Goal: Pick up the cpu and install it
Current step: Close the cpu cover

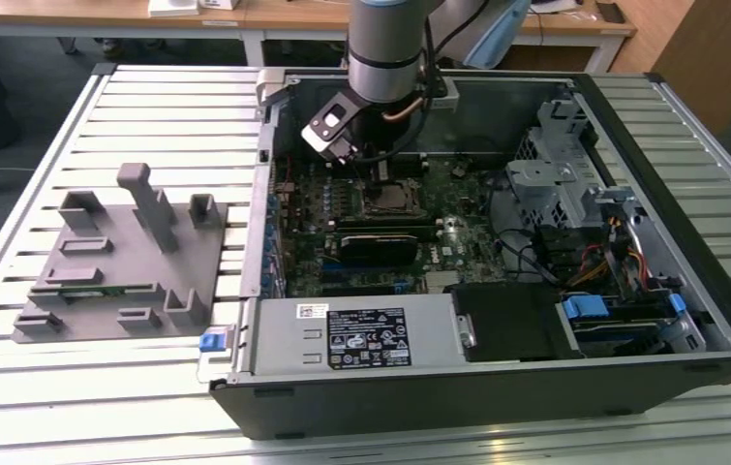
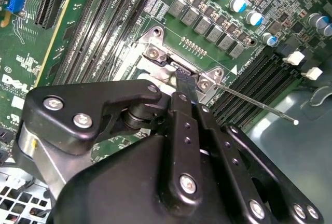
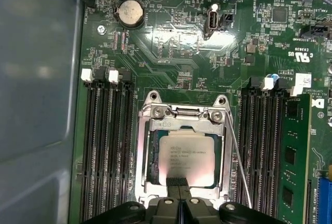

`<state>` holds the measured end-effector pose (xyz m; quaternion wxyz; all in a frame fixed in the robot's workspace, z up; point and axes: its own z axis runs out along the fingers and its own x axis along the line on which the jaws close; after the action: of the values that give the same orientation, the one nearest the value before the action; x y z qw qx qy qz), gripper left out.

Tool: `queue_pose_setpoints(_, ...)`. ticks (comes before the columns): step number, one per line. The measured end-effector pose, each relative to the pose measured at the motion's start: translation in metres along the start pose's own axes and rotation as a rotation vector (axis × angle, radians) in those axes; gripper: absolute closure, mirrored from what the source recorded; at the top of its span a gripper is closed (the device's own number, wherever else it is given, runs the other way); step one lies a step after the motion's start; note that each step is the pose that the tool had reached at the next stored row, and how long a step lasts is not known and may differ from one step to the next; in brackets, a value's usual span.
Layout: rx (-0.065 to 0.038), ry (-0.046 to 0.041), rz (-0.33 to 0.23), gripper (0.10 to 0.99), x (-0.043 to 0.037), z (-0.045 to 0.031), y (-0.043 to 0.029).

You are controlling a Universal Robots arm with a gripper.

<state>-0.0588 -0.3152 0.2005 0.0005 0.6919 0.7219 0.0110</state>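
The cpu (image 3: 187, 151), a small square chip with a pale metal top, lies flat in the motherboard socket with the silver retention frame (image 3: 181, 112) around it. It also shows inside the open computer case (image 1: 394, 199). My gripper (image 3: 178, 181) hangs straight over the socket with its two black fingers pressed together and nothing between them. Their tips stand at one edge of the chip. In the second wrist view the gripper (image 2: 184, 81) points at the socket's metal rim. In the exterior view the gripper (image 1: 372, 167) reaches down from the arm into the case.
A thin wire socket lever (image 3: 239, 156) runs along one side of the socket. Black memory slots flank it, and one holds a green memory stick (image 3: 293, 156). A grey plastic fixture (image 1: 120, 262) sits on the slatted table at the exterior view's left. A labelled silver-grey block (image 1: 352, 334) and drive cage (image 1: 572, 184) crowd the case.
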Motion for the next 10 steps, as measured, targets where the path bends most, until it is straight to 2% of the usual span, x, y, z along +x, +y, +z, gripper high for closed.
queue_pose_setpoints(10, 0.0, 0.0005, 0.0, 0.98, -0.0003, 0.0009, 0.0085)
